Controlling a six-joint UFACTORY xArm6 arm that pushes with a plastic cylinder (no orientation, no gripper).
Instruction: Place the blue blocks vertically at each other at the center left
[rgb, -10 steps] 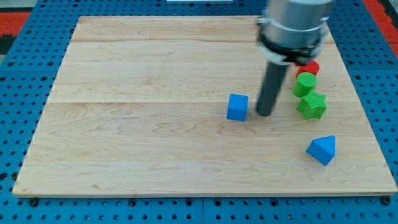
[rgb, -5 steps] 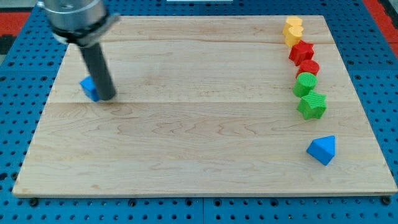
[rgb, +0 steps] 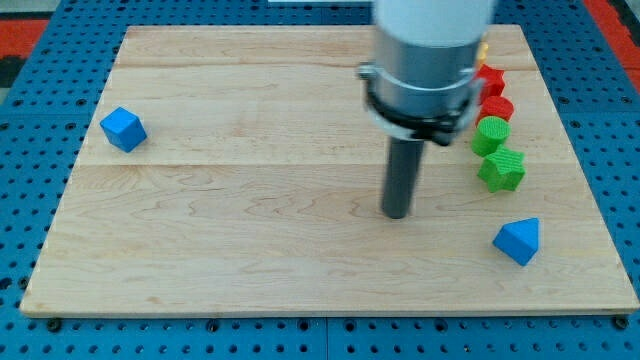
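So my tip sits bare on the wooden board, touching nothing. The blue triangular plastic block is near it at about 4 o'clock; the blue plastic cube is way off at 10 o'clock by the left edge.

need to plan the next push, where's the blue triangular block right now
The blue triangular block lies near the board's bottom-right corner, below the green star block and to the right of my tip, which is not touching it.
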